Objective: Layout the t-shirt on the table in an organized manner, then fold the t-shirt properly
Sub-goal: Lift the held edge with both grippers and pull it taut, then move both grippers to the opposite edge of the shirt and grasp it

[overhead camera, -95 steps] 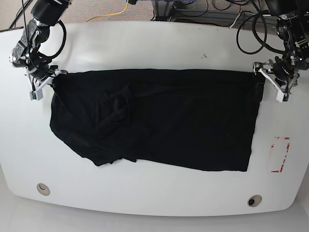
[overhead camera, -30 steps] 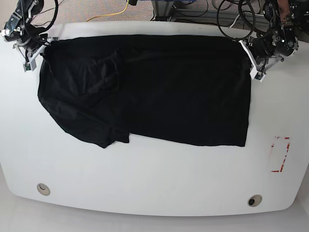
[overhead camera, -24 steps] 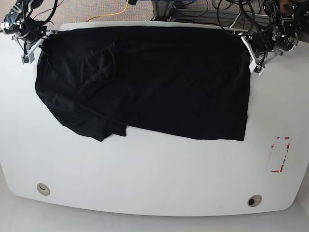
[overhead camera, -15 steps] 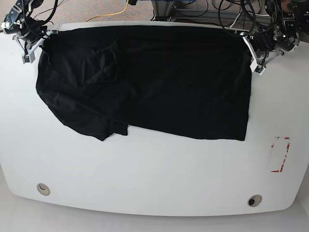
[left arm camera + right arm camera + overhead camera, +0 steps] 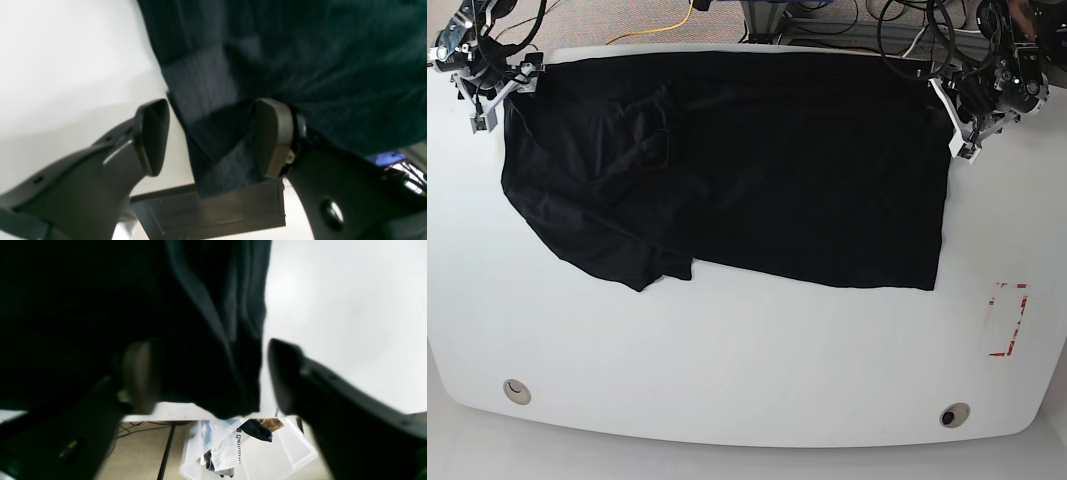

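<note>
The black t-shirt [image 5: 747,170] lies spread over the far half of the white table [image 5: 747,360], with a crumpled, folded-over part at its left and a sleeve hanging out at the lower left. My left gripper [image 5: 960,125] is at the shirt's far right corner. Its jaws stand open in the left wrist view [image 5: 213,136], and the corner of the t-shirt [image 5: 300,50] lies loose between them. My right gripper [image 5: 495,92] is at the far left corner, also open [image 5: 213,373], with the t-shirt's [image 5: 100,306] edge hanging between its fingers over the table edge.
A red tape rectangle [image 5: 1007,320] marks the table at the right. Two grommet holes [image 5: 516,390] [image 5: 953,415] sit near the front edge. Cables lie behind the table. A clear plastic bin [image 5: 247,450] stands on the floor below the far edge.
Both grippers went from shut on the shirt's far corners to open, letting the fabric go. Before that they had pulled the shirt toward the far edge. It now lies still.
</note>
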You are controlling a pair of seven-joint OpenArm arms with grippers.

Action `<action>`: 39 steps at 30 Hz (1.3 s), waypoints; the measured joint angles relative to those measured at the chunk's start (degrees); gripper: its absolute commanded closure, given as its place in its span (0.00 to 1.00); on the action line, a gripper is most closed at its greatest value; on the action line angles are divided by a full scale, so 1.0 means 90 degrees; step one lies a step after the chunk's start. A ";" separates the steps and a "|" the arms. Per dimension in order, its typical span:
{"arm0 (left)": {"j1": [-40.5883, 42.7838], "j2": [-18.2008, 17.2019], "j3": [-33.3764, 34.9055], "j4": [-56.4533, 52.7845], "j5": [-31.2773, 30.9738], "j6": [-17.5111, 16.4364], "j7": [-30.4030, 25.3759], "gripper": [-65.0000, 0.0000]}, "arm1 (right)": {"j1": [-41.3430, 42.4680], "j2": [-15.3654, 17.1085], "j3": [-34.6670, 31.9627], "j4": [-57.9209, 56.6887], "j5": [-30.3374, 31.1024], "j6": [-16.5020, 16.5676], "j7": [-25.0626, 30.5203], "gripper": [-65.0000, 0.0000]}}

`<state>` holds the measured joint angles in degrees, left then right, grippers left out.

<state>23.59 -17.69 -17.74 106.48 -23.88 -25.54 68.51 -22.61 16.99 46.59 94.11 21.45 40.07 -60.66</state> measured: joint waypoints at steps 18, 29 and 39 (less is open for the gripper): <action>-0.1285 -0.0209 -0.0012 0.0561 -0.0027 -0.0007 0.0291 0.41 | 0.0862 0.0053 0.0461 0.1642 -0.0027 0.0005 -0.0835 0.02; -0.3424 0.0114 -0.0010 0.0352 0.0015 0.0010 0.0270 0.41 | 0.2742 0.0367 -0.0498 0.0189 0.0010 0.0002 -0.0806 0.02; -0.4660 0.0372 -0.0005 -0.1214 0.0036 0.0005 0.0262 0.41 | 0.3849 0.0571 -0.1394 -0.1520 -0.0355 -0.0012 0.0199 0.02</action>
<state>-18.35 -14.35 -17.78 95.55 -23.55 -25.50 70.87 12.03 22.13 34.04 80.42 18.26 39.97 -58.87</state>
